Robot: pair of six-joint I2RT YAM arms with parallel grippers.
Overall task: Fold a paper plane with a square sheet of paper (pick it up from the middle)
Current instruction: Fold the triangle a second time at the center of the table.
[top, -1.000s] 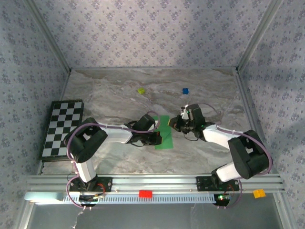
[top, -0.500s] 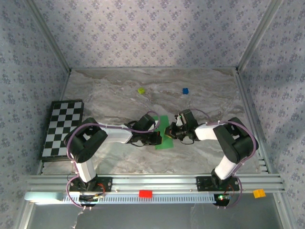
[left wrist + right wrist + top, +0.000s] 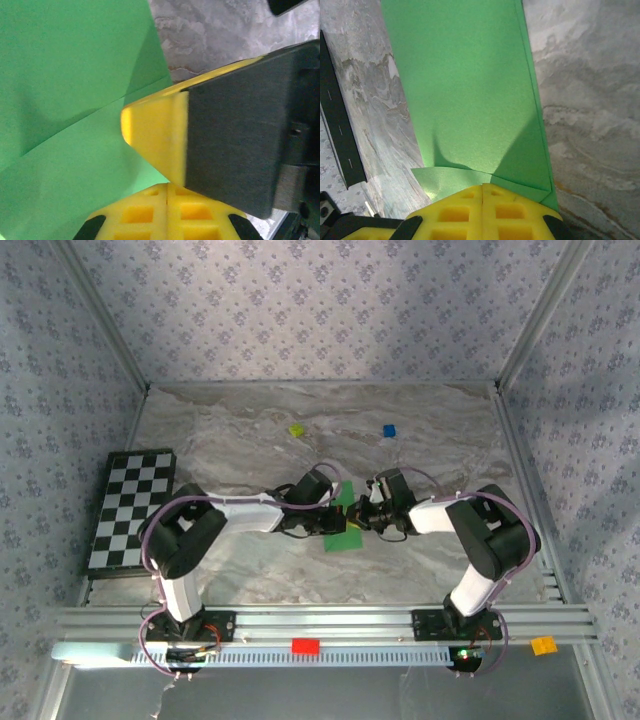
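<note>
Top external: locates left pincer (image 3: 338, 521) tip to tip against right pincer (image 3: 358, 519), both low over green sheet (image 3: 343, 538). Places sheet directly beneath the two tips, reaching past them on the far and near sides.

Left wrist: shows left pincer (image 3: 166, 186) fully closed, jaws pressed flat together with no gap. Places green sheet (image 3: 75, 75) ahead and to the left of the tips, creased diagonally, running in under them. Places one yellow finger (image 3: 155, 140) of right pincer just ahead of the tips, at the sheet's edge. Cannot confirm paper clamped between jaws.

Right wrist: shows right pincer (image 3: 483, 187) likewise fully closed. Places green sheet (image 3: 470, 90) straight ahead on marble table (image 3: 590, 100), with a turned-over flap touching the tips. Cannot confirm a grip on it.
</note>
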